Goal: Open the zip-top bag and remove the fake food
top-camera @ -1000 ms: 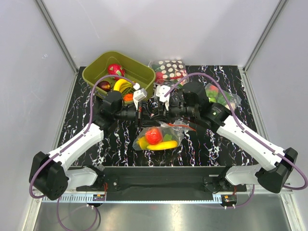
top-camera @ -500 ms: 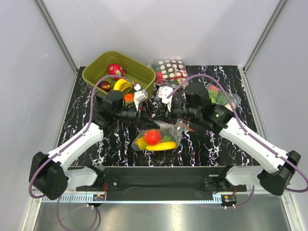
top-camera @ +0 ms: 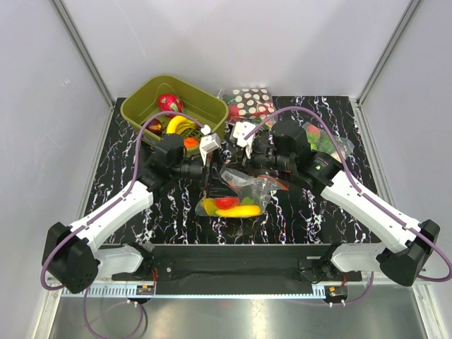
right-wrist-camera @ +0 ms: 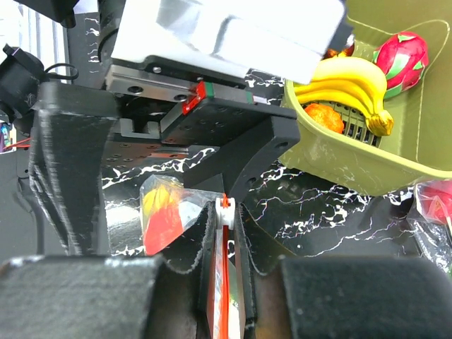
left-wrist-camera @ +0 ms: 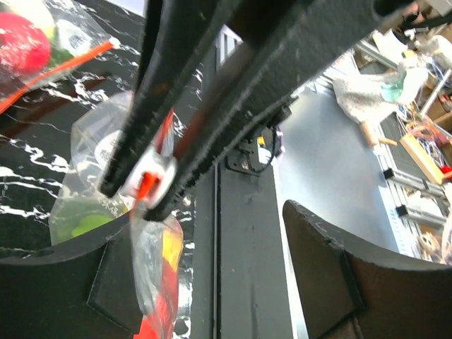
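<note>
Gripping zip-top bag (top-camera: 240,198) by zip edge, right hand, left hand alongside

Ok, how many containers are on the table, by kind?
Clear plastic bags: 3 (zip-top bag of toy fruit, polka-dot bag, vegetable bag)
Olive-green bin: 1
Total: 4

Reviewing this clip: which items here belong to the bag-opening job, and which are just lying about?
Job in hand:
- zip-top bag, pinched at its orange strip by the right gripper
- fake food inside it

Lying about:
- green bin holding toy fruit
- polka-dot bag
- vegetable bag
</note>
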You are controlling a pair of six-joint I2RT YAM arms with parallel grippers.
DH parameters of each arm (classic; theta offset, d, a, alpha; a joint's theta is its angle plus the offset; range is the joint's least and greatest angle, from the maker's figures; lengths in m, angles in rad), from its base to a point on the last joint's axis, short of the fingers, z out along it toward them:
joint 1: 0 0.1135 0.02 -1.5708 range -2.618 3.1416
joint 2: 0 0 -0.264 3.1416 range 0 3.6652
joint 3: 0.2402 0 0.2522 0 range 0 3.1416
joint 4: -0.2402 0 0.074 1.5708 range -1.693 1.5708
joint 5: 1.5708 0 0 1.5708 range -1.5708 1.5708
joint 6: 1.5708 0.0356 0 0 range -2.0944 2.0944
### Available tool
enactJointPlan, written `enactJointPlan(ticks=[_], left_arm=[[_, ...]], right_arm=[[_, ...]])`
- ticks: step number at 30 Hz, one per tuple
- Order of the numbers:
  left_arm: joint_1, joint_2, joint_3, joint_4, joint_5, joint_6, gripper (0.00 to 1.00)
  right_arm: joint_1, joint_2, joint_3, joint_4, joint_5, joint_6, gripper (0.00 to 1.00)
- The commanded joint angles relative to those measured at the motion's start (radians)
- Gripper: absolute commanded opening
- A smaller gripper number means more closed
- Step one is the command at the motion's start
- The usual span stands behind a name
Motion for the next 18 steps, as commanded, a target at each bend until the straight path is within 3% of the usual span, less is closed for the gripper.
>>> enactJointPlan(ticks=[1, 3, 5, 6, 9, 18], left_arm=[[-0.004, -0.016, 0.039, 0.104, -0.057, -0.031, 0.7], [-0.006, -0.014, 0.031, 0.107, -0.075, -0.036, 0.48], [-0.006, -0.017, 0.028, 0.092, -0.089, -0.027, 0.32], [-0.006, -0.017, 0.028, 0.084, -0.104, -0.021, 0.19], [-0.006, -0.028, 0.025, 0.049, -0.149, 0.007, 0.0], [-0.004, -0.079, 0.008, 0.001, -0.252, 0.055, 0.0]], right_arm=[[-0.008, -0.017, 0.005, 0.074, 0.001, -0.005, 0.0], [-0.009, -0.021, 0.007, 0.063, 0.002, -0.009, 0.0], [-0.011, -0.023, 0.005, 0.052, 0.005, -0.011, 0.0], [-0.011, -0.026, 0.005, 0.049, 0.004, -0.012, 0.0], [-0.012, -0.03, 0.007, 0.026, -0.001, -0.012, 0.0], [-0.018, -0.055, -0.026, 0.003, 0.019, 0.007, 0.0]])
